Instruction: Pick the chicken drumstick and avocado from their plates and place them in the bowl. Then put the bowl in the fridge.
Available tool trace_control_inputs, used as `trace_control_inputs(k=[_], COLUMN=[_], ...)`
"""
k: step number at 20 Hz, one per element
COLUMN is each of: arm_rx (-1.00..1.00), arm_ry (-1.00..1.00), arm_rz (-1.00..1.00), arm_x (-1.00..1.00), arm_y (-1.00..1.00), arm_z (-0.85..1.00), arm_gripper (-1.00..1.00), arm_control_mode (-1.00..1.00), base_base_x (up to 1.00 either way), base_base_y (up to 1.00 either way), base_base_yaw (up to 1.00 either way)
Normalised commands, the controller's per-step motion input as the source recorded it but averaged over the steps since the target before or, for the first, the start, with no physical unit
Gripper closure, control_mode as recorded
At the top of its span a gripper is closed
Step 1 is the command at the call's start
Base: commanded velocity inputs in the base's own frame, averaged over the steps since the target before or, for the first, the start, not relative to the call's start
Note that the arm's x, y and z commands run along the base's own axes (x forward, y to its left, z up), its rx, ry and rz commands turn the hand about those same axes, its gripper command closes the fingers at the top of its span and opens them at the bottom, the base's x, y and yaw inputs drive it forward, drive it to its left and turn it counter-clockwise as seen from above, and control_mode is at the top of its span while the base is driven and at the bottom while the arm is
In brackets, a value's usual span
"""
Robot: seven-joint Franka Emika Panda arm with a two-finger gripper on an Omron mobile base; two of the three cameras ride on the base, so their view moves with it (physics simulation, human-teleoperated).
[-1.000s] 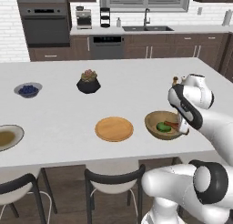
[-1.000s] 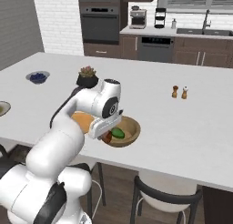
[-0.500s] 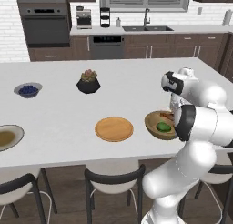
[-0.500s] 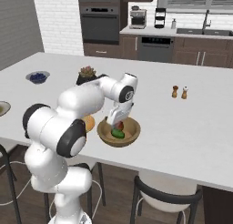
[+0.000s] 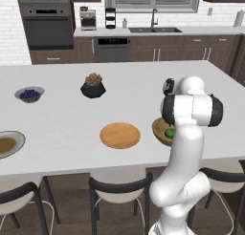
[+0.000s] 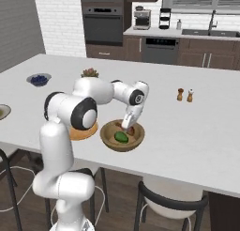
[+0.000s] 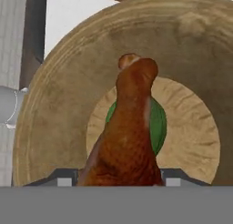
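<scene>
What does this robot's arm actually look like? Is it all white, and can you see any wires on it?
The arm is made of smooth, rounded glossy white segments, like fat tubes, linked by dark grey to black rings at the joints. No loose cables can be made out on it, but there is a small round white marking on the dark joint near the wrist. It narrows toward the gripper, a small white and dark piece whose fingertips are dark grey.

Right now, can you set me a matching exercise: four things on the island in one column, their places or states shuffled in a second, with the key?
Things:
1. avocado
2. chicken drumstick
3. wooden plate
4. blueberry bowl

Places or states:
A. bare, beside the brown bowl
B. far end of the counter, near the plant pot
C. lying on the brown bowl's floor
D. between the hand's fingers, over the brown bowl

Pairs: 1-C, 2-D, 3-A, 4-B
</scene>
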Motion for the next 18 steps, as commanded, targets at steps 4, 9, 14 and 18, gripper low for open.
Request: trace_control_inputs(k=[4, 9, 14, 18], arm_rx=[0.0, 0.0, -0.01, 0.0], arm_ry=[0.0, -0.08, -0.13, -0.15], arm_rz=[0.03, 0.0, 0.0, -0.03], arm_x=[0.26, 0.09, -0.55, -0.43], arm_y=[0.0, 0.04, 0.16, 0.15], arm_z=[-0.47, -0.37, -0.18, -0.04], arm_gripper=[1.0, 1.0, -1.0, -1.0], arm_control_mode=[-1.0, -1.0, -1.0, -1.0], base_base_x=[0.0, 0.0, 0.0, 0.0], base_base_y=[0.0, 0.0, 0.0, 0.0], base_base_yaw=[0.0, 0.0, 0.0, 0.0])
